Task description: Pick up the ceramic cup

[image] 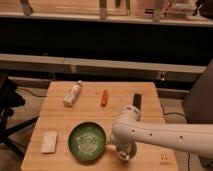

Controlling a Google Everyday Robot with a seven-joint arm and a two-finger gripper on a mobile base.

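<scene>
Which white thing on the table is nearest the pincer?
The small cup, at the pincer beside the green bowl; bottle and packet lie far left.

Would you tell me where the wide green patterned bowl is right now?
Camera view: the green bowl sits near the wooden table's front edge, between a pale flat packet leftward and the gripper rightward.

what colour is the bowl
The bowl is green with a pale pattern, camera view; the gripper sits beside it.
</scene>
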